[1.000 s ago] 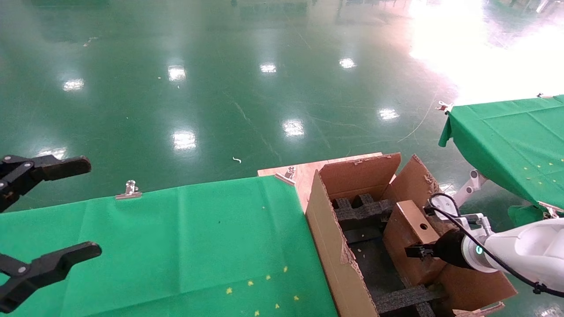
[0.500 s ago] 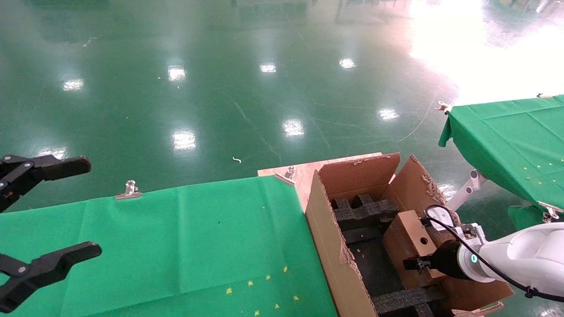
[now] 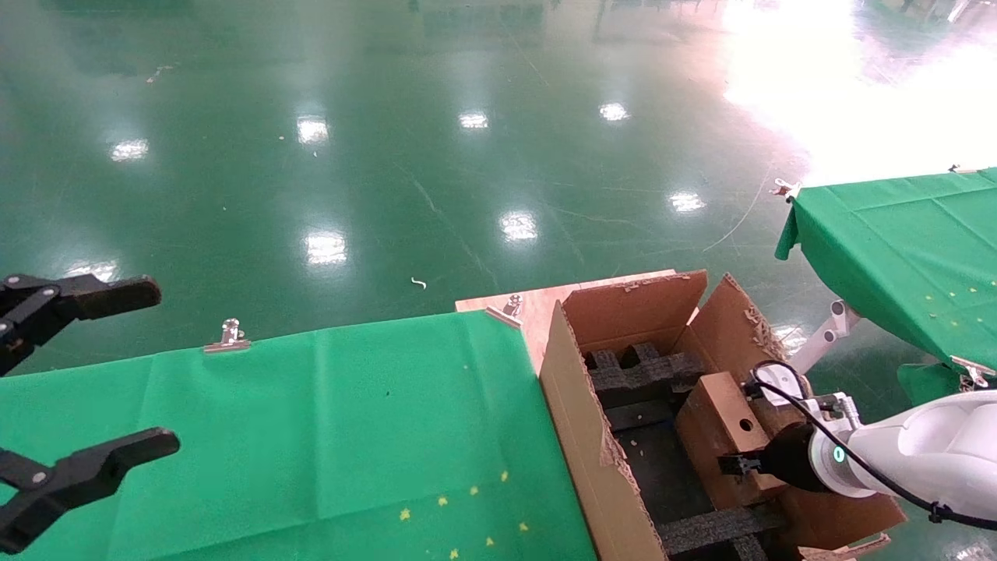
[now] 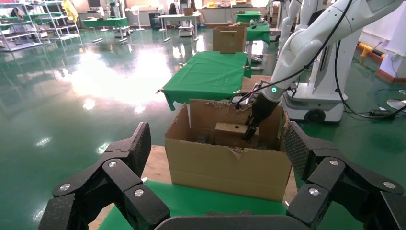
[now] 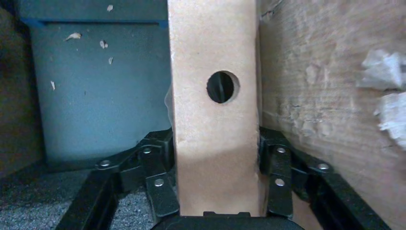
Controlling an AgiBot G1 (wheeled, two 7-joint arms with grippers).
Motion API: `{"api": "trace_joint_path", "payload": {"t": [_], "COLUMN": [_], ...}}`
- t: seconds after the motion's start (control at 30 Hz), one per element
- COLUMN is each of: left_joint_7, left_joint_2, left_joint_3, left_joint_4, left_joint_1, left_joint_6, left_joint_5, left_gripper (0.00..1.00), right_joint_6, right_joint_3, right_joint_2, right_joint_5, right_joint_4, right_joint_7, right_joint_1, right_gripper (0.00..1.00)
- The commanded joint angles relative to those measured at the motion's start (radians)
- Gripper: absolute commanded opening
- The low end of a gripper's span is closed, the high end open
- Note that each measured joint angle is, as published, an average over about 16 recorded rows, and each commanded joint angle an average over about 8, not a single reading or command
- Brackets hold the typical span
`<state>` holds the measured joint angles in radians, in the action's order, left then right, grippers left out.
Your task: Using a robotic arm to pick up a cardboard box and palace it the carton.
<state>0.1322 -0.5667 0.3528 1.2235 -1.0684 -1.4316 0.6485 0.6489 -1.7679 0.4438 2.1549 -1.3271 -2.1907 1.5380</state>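
The small brown cardboard box (image 3: pixel 720 425) with one round hole stands on edge inside the large carton (image 3: pixel 580 436), by its right wall, among black foam inserts (image 3: pixel 635 374). My right gripper (image 3: pixel 736 466) on the white robotic arm (image 3: pixel 927 452) is opening around the box. In the right wrist view the box (image 5: pixel 215 110) fills the gap between the fingers (image 5: pixel 158 184). The left wrist view shows the carton (image 4: pixel 227 163), the box (image 4: pixel 232 128) and the right arm (image 4: pixel 306 43) reaching in. My left gripper (image 3: pixel 86 389) hangs open at the far left over the green table.
The green cloth table (image 3: pixel 296 436) lies left of the carton, held by metal clips (image 3: pixel 227 336). The carton sits on a wooden board (image 3: pixel 537 308). A second green table (image 3: pixel 903 249) stands at the right. Shiny green floor lies beyond.
The right gripper has lowered the cardboard box deeper into the carton, then shifted it slightly. The left gripper has not moved.
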Motion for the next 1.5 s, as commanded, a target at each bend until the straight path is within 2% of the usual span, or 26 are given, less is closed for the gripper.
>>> {"api": "trace_joint_path", "payload": {"t": [0.03, 0.4, 0.63, 0.8, 1.03, 1.13, 1.27, 1.5], "left_joint_7": [0.000, 0.000, 0.000, 0.000, 0.000, 0.000, 0.000, 0.000], "left_joint_2": [0.000, 0.000, 0.000, 0.000, 0.000, 0.000, 0.000, 0.000], "left_joint_3": [0.000, 0.000, 0.000, 0.000, 0.000, 0.000, 0.000, 0.000], "left_joint_4": [0.000, 0.000, 0.000, 0.000, 0.000, 0.000, 0.000, 0.000], "left_joint_1": [0.000, 0.000, 0.000, 0.000, 0.000, 0.000, 0.000, 0.000], "left_joint_6": [0.000, 0.000, 0.000, 0.000, 0.000, 0.000, 0.000, 0.000], "left_joint_5": [0.000, 0.000, 0.000, 0.000, 0.000, 0.000, 0.000, 0.000], "left_gripper": [1.00, 1.00, 1.00, 1.00, 1.00, 1.00, 1.00, 1.00], "right_joint_6": [-0.001, 0.011, -0.007, -0.031, -0.015, 0.007, 0.023, 0.022], "right_joint_3": [0.002, 0.020, 0.074, 0.128, 0.207, 0.236, 0.251, 0.248], "right_joint_2": [-0.002, -0.023, -0.036, -0.034, -0.024, -0.023, -0.024, -0.022], "right_joint_5": [-0.001, -0.004, -0.052, -0.176, -0.479, -0.582, -0.635, -0.600], "right_joint_4": [0.001, -0.012, -0.023, -0.030, -0.038, -0.039, -0.040, -0.038], "right_joint_7": [0.002, 0.023, 0.048, 0.121, 0.323, 0.379, 0.395, 0.390], "right_joint_1": [0.005, 0.048, 0.137, 0.225, 0.332, 0.361, 0.374, 0.354], "right_gripper": [1.00, 1.00, 1.00, 1.00, 1.00, 1.00, 1.00, 1.00]}}
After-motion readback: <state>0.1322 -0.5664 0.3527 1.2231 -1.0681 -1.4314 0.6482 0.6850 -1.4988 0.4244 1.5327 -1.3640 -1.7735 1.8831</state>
